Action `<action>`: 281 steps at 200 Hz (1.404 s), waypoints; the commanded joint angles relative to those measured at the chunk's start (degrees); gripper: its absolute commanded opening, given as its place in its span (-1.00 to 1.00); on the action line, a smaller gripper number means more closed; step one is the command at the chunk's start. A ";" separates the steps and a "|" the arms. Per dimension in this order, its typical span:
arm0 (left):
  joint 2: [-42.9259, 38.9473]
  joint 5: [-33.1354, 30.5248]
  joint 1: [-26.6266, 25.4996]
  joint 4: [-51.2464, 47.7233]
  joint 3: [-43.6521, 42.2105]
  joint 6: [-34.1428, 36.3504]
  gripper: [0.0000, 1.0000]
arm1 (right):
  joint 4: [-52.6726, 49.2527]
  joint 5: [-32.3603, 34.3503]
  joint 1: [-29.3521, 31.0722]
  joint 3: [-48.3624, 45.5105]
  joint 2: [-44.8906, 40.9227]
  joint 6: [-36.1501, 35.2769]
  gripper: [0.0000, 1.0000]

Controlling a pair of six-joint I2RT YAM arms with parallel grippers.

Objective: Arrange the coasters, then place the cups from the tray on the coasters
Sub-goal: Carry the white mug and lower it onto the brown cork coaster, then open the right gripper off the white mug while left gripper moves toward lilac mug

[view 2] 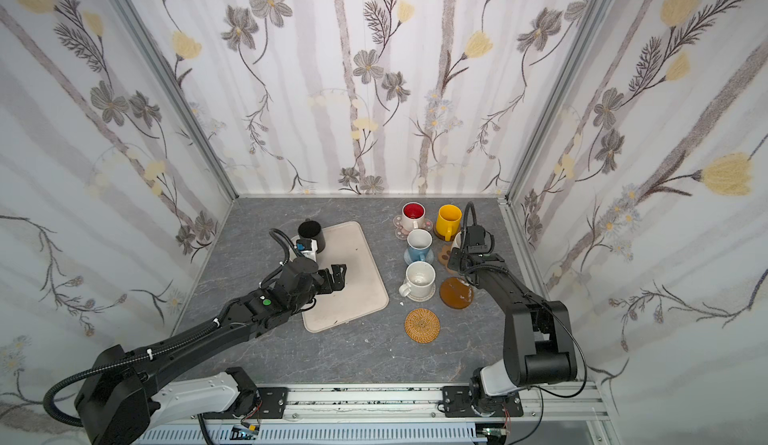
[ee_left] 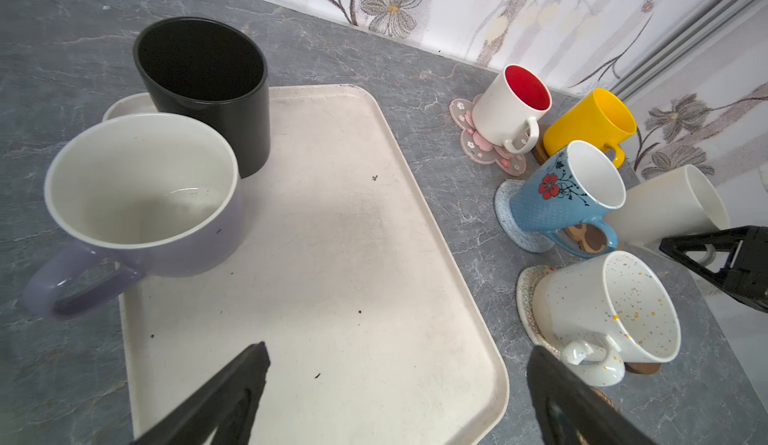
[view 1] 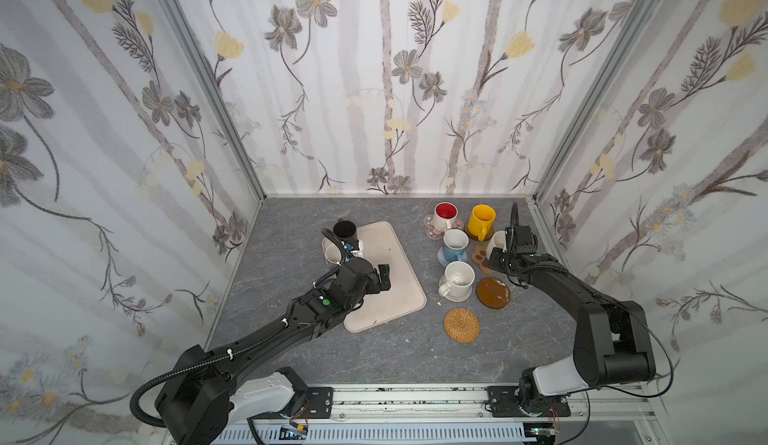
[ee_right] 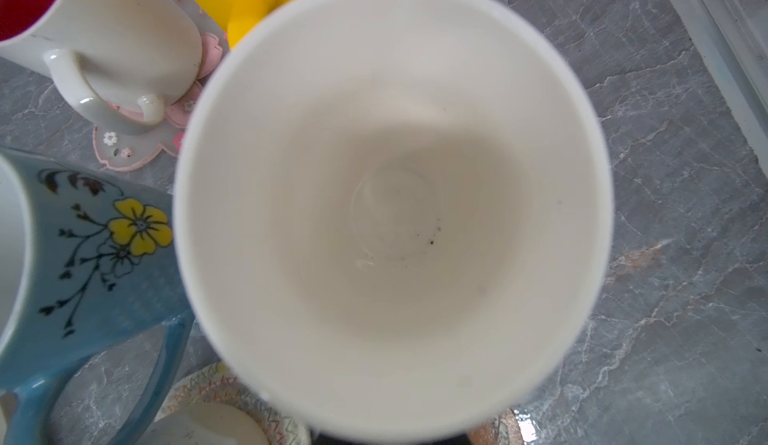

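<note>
On the grey, veined worktop [view 1: 286, 339], the lavender mug [ee_left: 141, 198] stood in the far left corner of the flat beige tray [view 1: 399, 272]. In both top views the left arm's wrist and cable hid most of it. The matte black mug [view 1: 345, 231] stood just beside it at the tray's far edge. The left gripper [view 1: 384, 277] hung over the tray's bare middle. Its fingers [ee_left: 232, 393] were spread wide and empty, and the left wrist view cut off their bases.

Toward the worktop's far right corner, the white mug with red inside [view 1: 444, 214] sat on the clear pink-flower coaster [ee_left: 490, 152]. The glossy yellow mug [view 1: 481, 220] covered all but a sliver of a brown disc [ee_left: 538, 154]. The blue patterned mug [view 1: 454, 245] stood on the grey-blue woven mat [ee_left: 509, 210]. The speckled cream mug [view 1: 457, 279] stood on the beige woven mat [ee_left: 525, 297].

Nearer the front edge, the coiled rattan coaster [view 1: 461, 325] and a second brown disc [view 1: 492, 292], patchily shiny, lay bare. The right gripper [view 1: 496, 256] was clenched on the plain cream mug [ee_right: 395, 198] above the paw-shaped coaster [view 1: 481, 256]. The mug hid the gripper's fingers in the right wrist view. Whether the mug's base touched the coaster could not be made out.
</note>
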 commanded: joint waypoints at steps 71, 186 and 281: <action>-1.08 -0.25 1.67 2.39 -1.00 -0.19 1.00 | 6.19 -0.34 -0.04 1.54 4.69 -0.47 -1.00; -4.94 3.60 4.75 2.08 -1.14 -0.22 1.00 | 5.94 -0.87 0.04 1.54 4.14 -0.60 -0.17; -8.48 13.70 19.07 -6.71 4.04 -1.60 0.78 | 8.83 -1.12 -0.02 -3.63 -6.58 0.21 0.64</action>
